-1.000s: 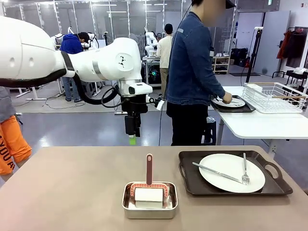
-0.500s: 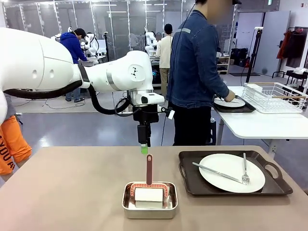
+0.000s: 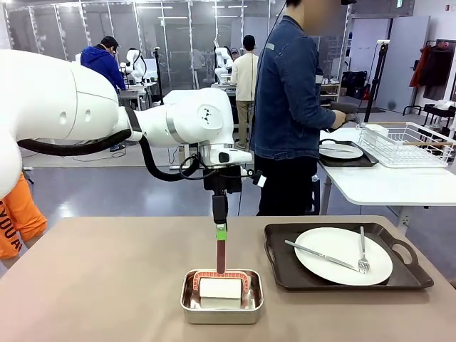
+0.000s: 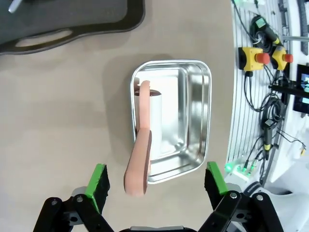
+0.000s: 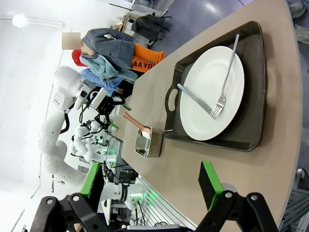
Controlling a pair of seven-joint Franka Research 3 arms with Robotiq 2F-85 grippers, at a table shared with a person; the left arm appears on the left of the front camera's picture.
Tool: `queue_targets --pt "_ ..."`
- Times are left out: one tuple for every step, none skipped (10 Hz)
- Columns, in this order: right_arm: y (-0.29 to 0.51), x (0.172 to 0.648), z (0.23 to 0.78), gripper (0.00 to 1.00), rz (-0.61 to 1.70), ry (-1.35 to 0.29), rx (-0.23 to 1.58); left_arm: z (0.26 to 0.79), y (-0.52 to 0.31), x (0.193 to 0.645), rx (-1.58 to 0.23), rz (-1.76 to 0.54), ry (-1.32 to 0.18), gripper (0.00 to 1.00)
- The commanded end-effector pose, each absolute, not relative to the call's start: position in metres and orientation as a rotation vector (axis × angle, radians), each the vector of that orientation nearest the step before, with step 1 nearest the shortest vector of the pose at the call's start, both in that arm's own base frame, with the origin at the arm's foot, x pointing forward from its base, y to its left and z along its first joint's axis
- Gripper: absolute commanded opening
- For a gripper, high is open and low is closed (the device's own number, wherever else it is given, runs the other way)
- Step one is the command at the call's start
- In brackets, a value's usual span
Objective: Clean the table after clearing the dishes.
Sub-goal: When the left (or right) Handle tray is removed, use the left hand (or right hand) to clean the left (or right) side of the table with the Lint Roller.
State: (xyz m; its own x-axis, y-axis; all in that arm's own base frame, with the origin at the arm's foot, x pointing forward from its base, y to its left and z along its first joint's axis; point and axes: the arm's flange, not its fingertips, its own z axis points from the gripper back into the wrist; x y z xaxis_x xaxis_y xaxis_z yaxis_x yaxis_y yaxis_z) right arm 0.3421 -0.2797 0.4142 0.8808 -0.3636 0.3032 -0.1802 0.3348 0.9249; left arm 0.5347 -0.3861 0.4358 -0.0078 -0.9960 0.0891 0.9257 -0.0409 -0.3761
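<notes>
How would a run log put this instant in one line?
left gripper: open, over brush handle in steel pan | right gripper: open, empty | plate on tray

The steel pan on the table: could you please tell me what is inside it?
A white block in a reddish frame, with a handle rising upright from it. The floor of the pan beneath the block is covered.

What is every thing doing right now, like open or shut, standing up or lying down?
left gripper: open, fingers on either side of the brush handle's tip, not gripping.
right gripper: open, holding nothing.
brush: standing upright in the pan.
pan: on the table, holding the brush.
plate: lying flat on the tray.
fork: lying on the plate.
knife: lying on the plate.
</notes>
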Motion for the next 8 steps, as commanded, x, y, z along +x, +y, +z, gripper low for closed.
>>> queue_targets --pt "-0.279 0.34 0.418 1.0 -0.121 -0.519 1.239 0.422 -0.393 0.529 -0.356 -1.542 0.299 1.0" --pt "-0.279 0.34 0.418 1.0 -0.121 -0.519 1.239 0.415 -0.393 0.528 -0.347 -1.542 0.31 1.0" --pt "-0.279 0.34 0.418 1.0 -0.121 -0.519 1.239 0.41 -0.39 0.526 -0.354 -1.536 0.307 1.0" --pt "-0.279 0.34 0.418 1.0 -0.121 -0.519 1.239 0.409 -0.39 0.524 -0.365 -1.548 0.311 1.0" --pt "-0.279 0.34 0.418 1.0 -0.121 -0.519 1.239 0.406 -0.392 0.522 -0.356 -1.564 0.314 0.83" --pt "-0.279 0.34 0.418 1.0 -0.121 -0.519 1.239 0.408 -0.391 0.522 -0.327 -1.558 0.342 0.59" --pt "-0.279 0.34 0.418 1.0 -0.121 -0.519 1.239 0.407 -0.389 0.521 -0.302 -1.556 0.351 0.27" --pt "-0.279 0.34 0.418 1.0 -0.121 -0.519 1.239 0.405 -0.387 0.522 -0.319 -1.555 0.36 0.0"
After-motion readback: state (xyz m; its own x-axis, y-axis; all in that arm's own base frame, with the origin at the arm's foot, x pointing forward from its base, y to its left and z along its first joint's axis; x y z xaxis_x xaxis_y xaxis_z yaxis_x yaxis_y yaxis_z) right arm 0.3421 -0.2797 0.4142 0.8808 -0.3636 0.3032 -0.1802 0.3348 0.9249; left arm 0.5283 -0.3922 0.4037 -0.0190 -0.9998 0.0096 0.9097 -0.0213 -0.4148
